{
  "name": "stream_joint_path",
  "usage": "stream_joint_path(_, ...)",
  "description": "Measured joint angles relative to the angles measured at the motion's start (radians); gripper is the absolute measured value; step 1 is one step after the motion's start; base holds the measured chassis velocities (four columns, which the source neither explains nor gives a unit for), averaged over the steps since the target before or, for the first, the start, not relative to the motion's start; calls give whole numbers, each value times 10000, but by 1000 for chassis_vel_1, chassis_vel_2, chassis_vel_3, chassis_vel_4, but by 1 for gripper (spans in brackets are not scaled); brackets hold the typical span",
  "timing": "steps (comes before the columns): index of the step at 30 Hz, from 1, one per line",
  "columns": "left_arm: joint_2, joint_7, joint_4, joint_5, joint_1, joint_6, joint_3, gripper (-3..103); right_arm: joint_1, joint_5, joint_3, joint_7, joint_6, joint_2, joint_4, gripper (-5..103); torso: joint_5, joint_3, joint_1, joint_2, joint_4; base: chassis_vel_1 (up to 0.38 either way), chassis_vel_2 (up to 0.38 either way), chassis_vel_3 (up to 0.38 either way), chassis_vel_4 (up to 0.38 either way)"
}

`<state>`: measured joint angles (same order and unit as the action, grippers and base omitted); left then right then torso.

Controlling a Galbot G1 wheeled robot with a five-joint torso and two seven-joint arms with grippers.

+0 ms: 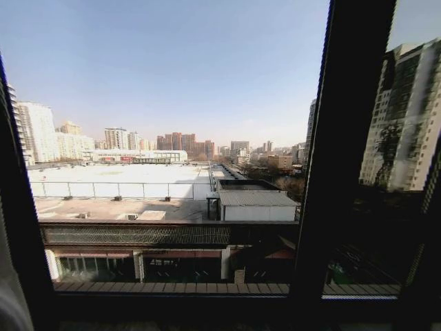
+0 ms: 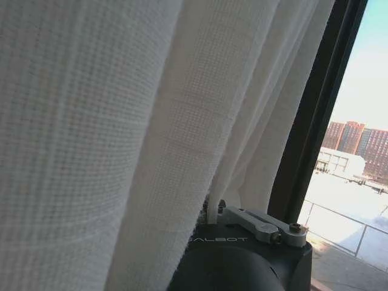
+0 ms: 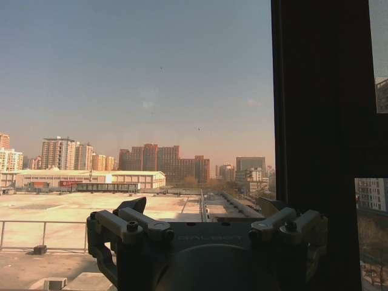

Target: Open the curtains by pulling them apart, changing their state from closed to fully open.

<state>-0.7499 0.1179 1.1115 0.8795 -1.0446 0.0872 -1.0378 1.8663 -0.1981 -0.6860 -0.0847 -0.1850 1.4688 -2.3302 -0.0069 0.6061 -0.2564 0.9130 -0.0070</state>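
Curtains drawn aside, bare glass and city beyond.

The left gripper (image 2: 213,212) is pressed into the curtains (image 2: 121,133), sheer cream cloth with a fine grid weave hanging in soft vertical folds beside the dark window frame (image 2: 315,115); whether it pinches the fabric I cannot tell. The right gripper (image 3: 206,221) faces the clear pane, its metal-linked fingers spread wide, holding nothing, next to a thick dark frame post (image 3: 318,133).

Left gripper (image 2: 213,212) fingertips buried in curtain (image 2: 121,133) folds, grip unreadable. Right gripper (image 3: 206,233) cut off at frame bottom, fingertips in view. Curtain sliver (image 1: 10,303) cropped at head-view corner.
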Motion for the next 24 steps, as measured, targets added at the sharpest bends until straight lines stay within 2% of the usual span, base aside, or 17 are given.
stream_joint_path(12, 224, 172, -879, -138, 695, 38, -123, 0, 29, -27, 58, 0, -23, 0, -102, 100, 0, 1, 0, 0, -1, 0, 0, 0, 0)
stream_joint_path(15, 119, 101, -450, -171, 244, 65, -344, 0, 9, -28, 65, 1, -24, -6, -158, 100, -2, 1, 0, 0, 1, 0, 0, 0, 0)
stream_joint_path(19, -235, -22, 680, -140, -550, 401, -609, -1, -12, -29, 100, 2, -20, -18, -192, 100, -1, 1, 0, -1, 5, 0, 0, 0, 0)
stream_joint_path(20, -586, 80, 1465, -259, -801, 561, -641, 10, 9, -25, 125, 3, -18, 4, -213, 100, -15, 1, 0, -2, 4, 0, 0, 0, 0)
stream_joint_path(22, -886, 307, 2493, -384, -1067, 594, -674, 20, 60, -18, 122, 1, -18, 37, -240, 100, 3, 2, -1, -2, -6, 0, 0, 0, 0)
stream_joint_path(23, -886, 307, 2493, -384, -1067, 594, -674, 20, 60, -18, 122, 1, -18, 37, -240, 100, 3, 2, -1, -2, -6, 0, 0, 0, 0)
stream_joint_path(24, -1048, 444, 3006, -444, -1227, 615, -676, 26, 64, -12, 116, -1, -18, 41, -253, 100, 3, 1, -1, -2, -5, 0, 0, 0, 0)
